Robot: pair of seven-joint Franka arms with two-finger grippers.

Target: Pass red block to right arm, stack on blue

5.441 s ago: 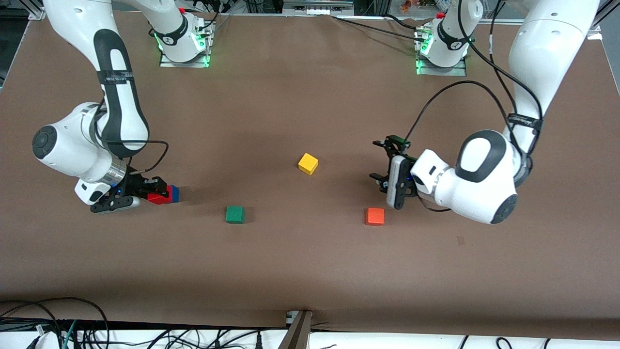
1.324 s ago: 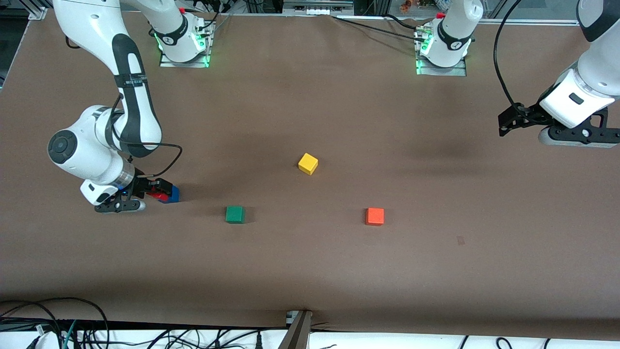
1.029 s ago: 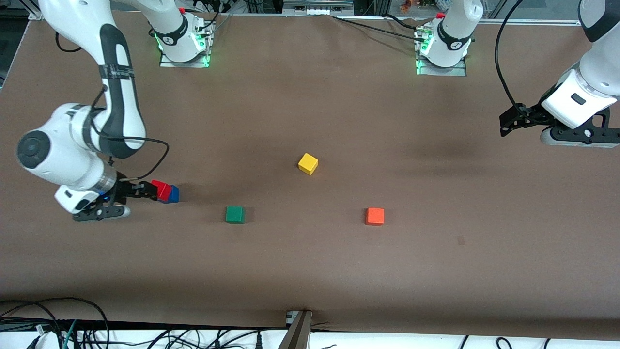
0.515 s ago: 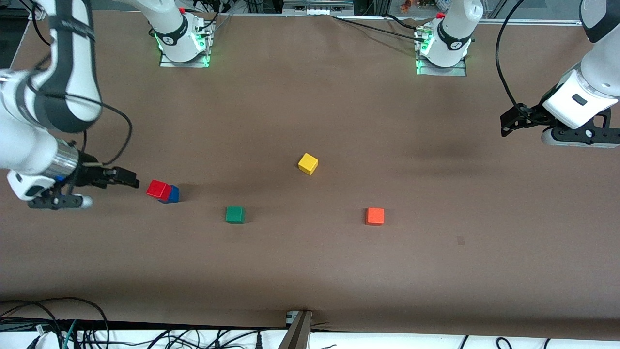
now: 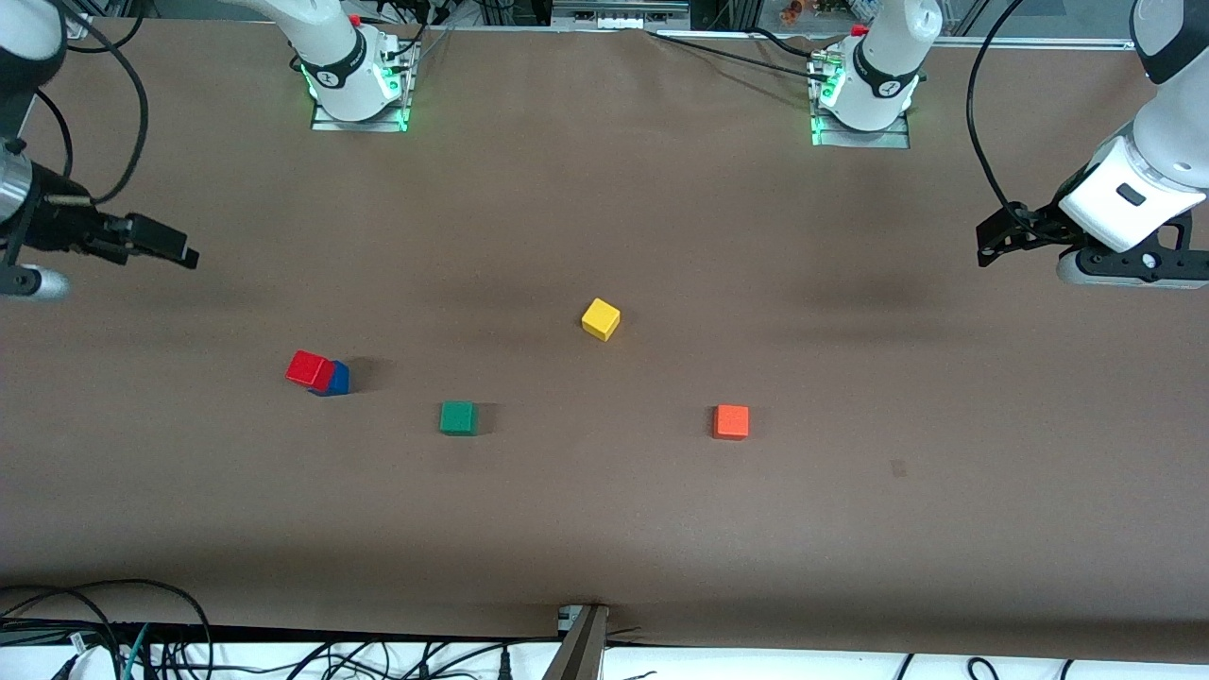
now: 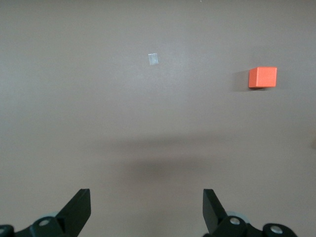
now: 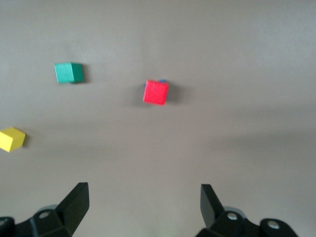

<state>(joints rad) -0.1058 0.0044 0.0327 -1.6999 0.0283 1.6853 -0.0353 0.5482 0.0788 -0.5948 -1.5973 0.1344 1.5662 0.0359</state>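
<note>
The red block (image 5: 307, 369) sits on top of the blue block (image 5: 337, 379), a little askew, toward the right arm's end of the table. In the right wrist view the red block (image 7: 156, 92) covers the blue one, of which only a sliver (image 7: 161, 80) shows. My right gripper (image 5: 175, 247) is open and empty, raised over bare table at the right arm's end, well clear of the stack; its fingertips (image 7: 79, 197) frame bare table. My left gripper (image 5: 987, 244) is open and empty, waiting raised at the left arm's end, fingertips (image 6: 81, 202) apart.
A green cube (image 5: 458, 417) lies beside the stack toward the middle. A yellow cube (image 5: 601, 318) lies mid-table. An orange cube (image 5: 731, 421) lies toward the left arm's end, also in the left wrist view (image 6: 262, 77). Cables run along the table edge nearest the camera.
My right gripper let go of the red block on the blue one, then drew back and rose toward the right arm's end. The left arm earlier withdrew to its end and stays still.
</note>
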